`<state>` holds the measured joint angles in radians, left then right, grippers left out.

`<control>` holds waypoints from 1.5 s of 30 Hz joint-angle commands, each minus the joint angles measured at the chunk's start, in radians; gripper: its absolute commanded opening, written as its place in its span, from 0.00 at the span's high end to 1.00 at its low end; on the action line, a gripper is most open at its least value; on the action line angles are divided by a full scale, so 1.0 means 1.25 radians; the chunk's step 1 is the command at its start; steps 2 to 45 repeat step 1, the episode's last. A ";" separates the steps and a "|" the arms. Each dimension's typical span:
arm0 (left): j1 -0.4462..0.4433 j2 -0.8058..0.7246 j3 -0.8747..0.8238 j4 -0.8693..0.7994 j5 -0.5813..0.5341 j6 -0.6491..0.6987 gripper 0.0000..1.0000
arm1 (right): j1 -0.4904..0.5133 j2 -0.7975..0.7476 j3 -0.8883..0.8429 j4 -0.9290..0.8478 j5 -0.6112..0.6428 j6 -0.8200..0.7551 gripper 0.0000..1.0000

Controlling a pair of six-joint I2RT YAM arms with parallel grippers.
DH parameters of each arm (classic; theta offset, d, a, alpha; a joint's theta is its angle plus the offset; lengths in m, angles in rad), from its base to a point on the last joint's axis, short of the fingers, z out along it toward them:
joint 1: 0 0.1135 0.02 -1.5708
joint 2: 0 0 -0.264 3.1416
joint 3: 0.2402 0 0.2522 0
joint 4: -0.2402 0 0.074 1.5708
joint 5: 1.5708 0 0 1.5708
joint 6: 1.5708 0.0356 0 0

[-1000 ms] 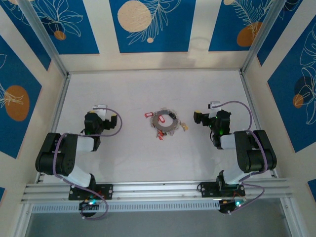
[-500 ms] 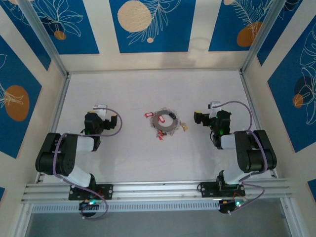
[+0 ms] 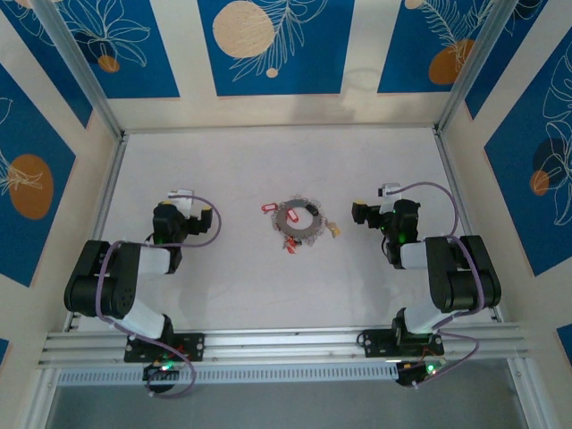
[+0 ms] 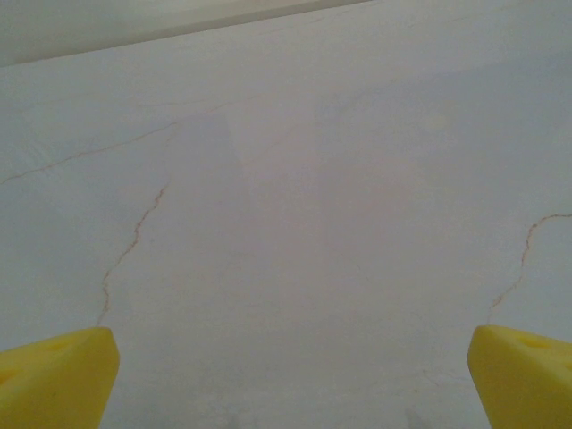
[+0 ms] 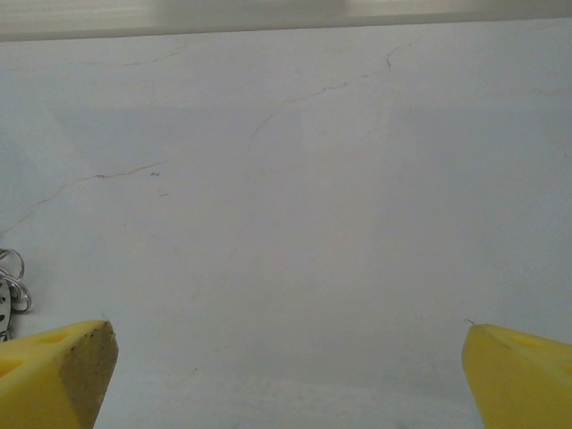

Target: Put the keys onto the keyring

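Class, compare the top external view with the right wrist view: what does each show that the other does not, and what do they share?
Top external adds: the left arm, the right arm, the whole keyring with red-tagged keys and a yellowish-tagged key, and the blue patterned walls.

Right wrist adds: a close look at the right gripper, its yellow fingertips spread wide apart above bare surface, and fine hairline cracks.

Shared: the white table, and probably the keyring's fringe, seen as small metal loops at the wrist view's left edge.
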<state>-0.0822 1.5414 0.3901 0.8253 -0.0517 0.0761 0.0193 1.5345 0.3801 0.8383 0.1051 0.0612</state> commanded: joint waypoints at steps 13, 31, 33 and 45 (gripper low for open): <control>0.011 -0.003 0.012 0.001 0.020 -0.018 0.00 | -0.003 -0.008 0.017 0.002 -0.011 0.017 0.01; 0.011 -0.003 0.012 0.001 0.020 -0.018 0.00 | -0.003 -0.008 0.017 0.002 -0.011 0.017 0.01; 0.011 -0.003 0.012 0.001 0.020 -0.018 0.00 | -0.003 -0.008 0.017 0.002 -0.011 0.017 0.01; 0.011 -0.003 0.012 0.001 0.020 -0.018 0.00 | -0.003 -0.008 0.017 0.002 -0.011 0.017 0.01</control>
